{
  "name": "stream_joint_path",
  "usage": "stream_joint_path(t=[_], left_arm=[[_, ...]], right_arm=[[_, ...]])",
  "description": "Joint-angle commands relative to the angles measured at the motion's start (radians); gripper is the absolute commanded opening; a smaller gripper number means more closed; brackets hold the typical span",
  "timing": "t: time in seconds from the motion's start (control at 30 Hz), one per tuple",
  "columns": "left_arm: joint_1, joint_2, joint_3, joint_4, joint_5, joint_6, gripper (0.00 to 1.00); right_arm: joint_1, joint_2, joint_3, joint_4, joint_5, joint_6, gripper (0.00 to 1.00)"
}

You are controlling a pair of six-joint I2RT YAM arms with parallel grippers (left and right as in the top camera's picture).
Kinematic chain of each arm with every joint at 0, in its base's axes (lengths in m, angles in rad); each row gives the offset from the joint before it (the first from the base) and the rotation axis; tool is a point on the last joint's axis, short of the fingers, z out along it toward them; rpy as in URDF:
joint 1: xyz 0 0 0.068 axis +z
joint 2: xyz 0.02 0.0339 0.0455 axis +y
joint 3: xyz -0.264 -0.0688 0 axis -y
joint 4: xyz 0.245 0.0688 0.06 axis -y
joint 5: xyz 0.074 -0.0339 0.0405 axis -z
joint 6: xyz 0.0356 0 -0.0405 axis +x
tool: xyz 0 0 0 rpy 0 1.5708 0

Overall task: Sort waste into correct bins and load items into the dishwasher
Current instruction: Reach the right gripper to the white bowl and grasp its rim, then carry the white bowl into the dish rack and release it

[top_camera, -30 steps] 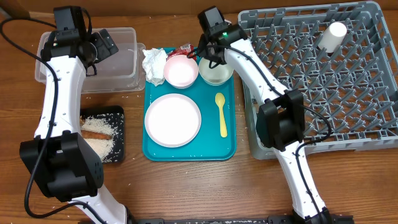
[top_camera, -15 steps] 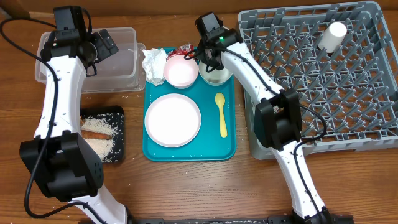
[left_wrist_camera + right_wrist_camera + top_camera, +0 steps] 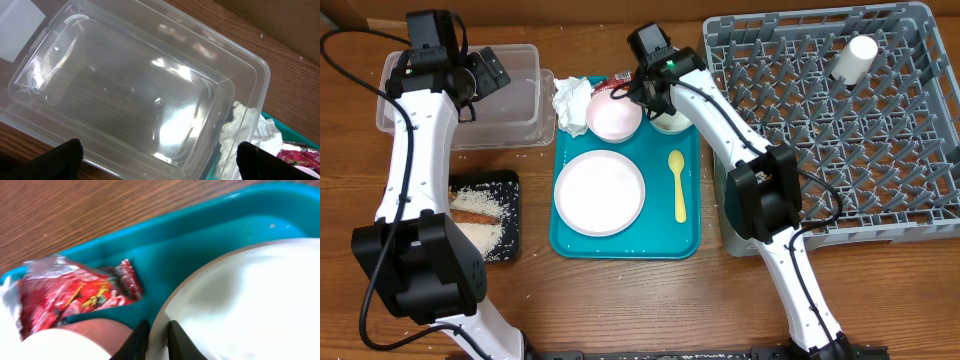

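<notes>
My right gripper (image 3: 159, 341) is shut on the rim of a white bowl (image 3: 250, 305) at the back of the teal tray; in the overhead view my right gripper (image 3: 646, 88) partly hides that bowl (image 3: 672, 122). The second white bowl (image 3: 613, 115) sits just left of it. The red wrapper (image 3: 75, 297) lies behind both, next to the crumpled napkin (image 3: 570, 100). The white plate (image 3: 600, 193) and yellow spoon (image 3: 678, 185) lie on the tray. My left gripper (image 3: 162, 167) is open and empty over the clear tub (image 3: 130, 95). The cup (image 3: 855, 58) lies in the grey rack (image 3: 840, 140).
The black tray (image 3: 508, 182) at front left holds rice and a brown stick scrap (image 3: 475, 214). The teal tray (image 3: 620, 245) lies between the clear tub (image 3: 525, 110) and the rack. The napkin (image 3: 245, 125) shows through the tub's wall.
My right gripper has moved a little to the left at the bowl's rim, and the bowl has shifted left toward the other bowl. The left arm has not moved.
</notes>
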Motion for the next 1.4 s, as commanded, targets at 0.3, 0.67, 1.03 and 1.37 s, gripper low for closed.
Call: stream_joint_path(t=[0.3,0.67,1.03,1.37], left_arm=[[0.0,-0.003,0.013,0.004,0.0,-0.007,1.0],[0.0,-0.003,0.013,0.004,0.001,-0.007,1.0],[0.0,-0.003,0.013,0.004,0.0,-0.007,1.0],[0.0,-0.003,0.013,0.004,0.001,-0.007,1.0]], right_arm=[[-0.05,-0.001,0.543,-0.26,0.013,-0.19,0.04],[-0.479,-0.122,0.67,-0.596,-0.151,-0.266,0.04],[-0.975,-0.066,0.664,-0.641,-1.086,-0.712,0.04],[-0.899,-0.016,0.399,-0.566,-1.189,-0.776,0.04]])
